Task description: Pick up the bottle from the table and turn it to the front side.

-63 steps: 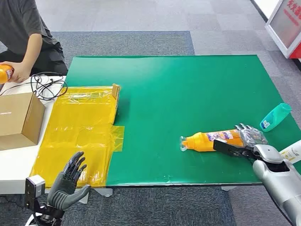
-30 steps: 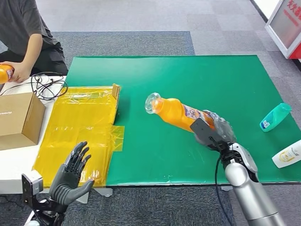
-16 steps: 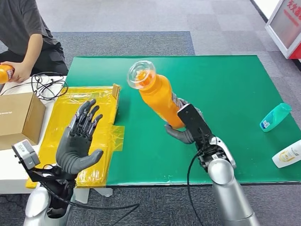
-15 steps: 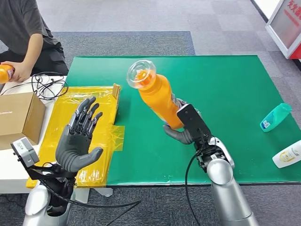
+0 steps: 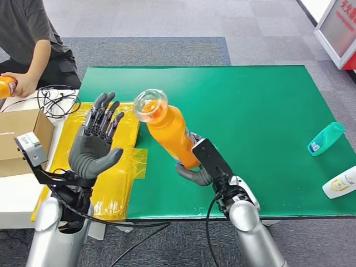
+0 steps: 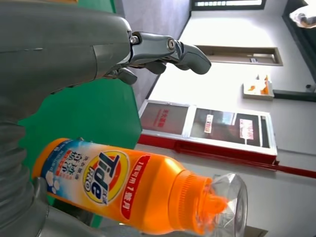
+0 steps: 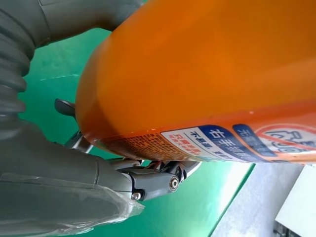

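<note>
Orange bottle (image 5: 171, 132) with clear cap, green table (image 5: 260, 111), yellow plastic sheet (image 5: 79, 150).

1. Bottle (image 5: 171, 132): glossy orange plastic with a clear cap and a smooth printed label.
2. Right hand (image 5: 197, 173): matt grey plastic fingers on a brushed silver metal arm.
3. Left hand (image 5: 93, 146): matt grey palm, darker fingers.
4. Mat (image 5: 252, 100): matt green.
5. Sheet (image 5: 105, 161): shiny, wrinkled yellow plastic film.
6. Box (image 5: 19, 130): matt brown cardboard.
7. Floor (image 5: 168, 22): dull grey carpet tiles.
</note>
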